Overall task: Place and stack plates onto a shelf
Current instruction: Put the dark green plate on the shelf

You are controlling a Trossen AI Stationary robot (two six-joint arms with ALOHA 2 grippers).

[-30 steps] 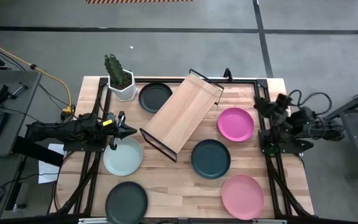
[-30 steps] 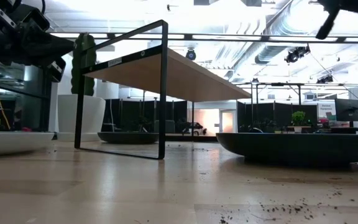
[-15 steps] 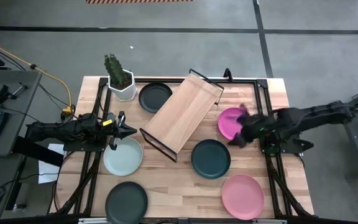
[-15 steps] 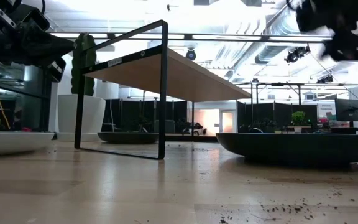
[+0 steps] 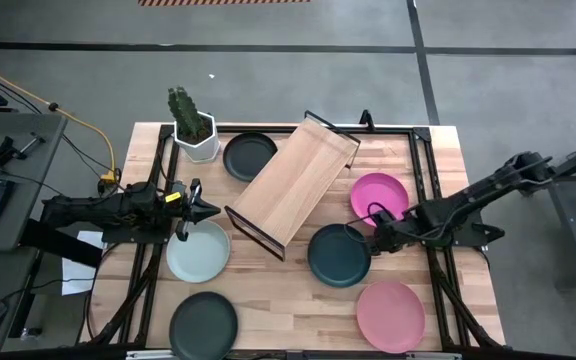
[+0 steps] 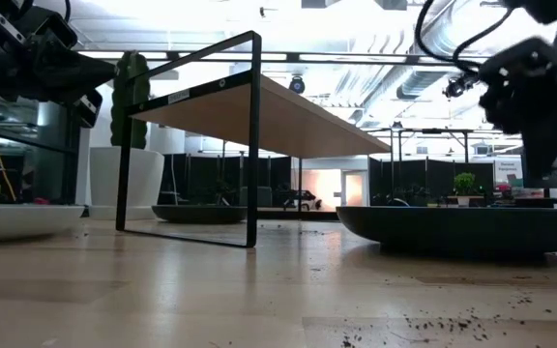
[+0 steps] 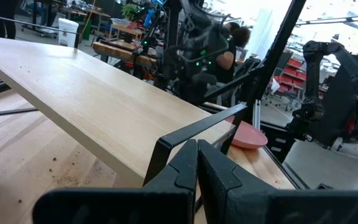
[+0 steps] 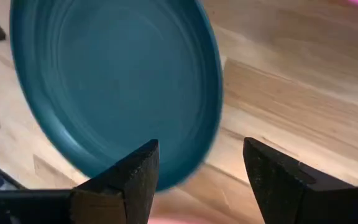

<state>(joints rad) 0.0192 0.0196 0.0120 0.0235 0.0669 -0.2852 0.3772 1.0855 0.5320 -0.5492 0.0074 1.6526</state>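
The shelf point(image 5: 295, 179) lies slantwise mid-table, its long axis running from the near left to the far right; the right gripper point(image 5: 376, 241), fingers spread, hovers at the teal plate's point(image 5: 336, 255) right rim; the left gripper point(image 5: 206, 210), clenched empty, waits beside the shelf.

Plates: teal point(image 5: 339, 255), magenta point(image 5: 379, 198), pink point(image 5: 390, 315), mint-white point(image 5: 198, 251), 2 dark grey point(image 5: 204, 323); light-wood shelf point(image 5: 294, 182).
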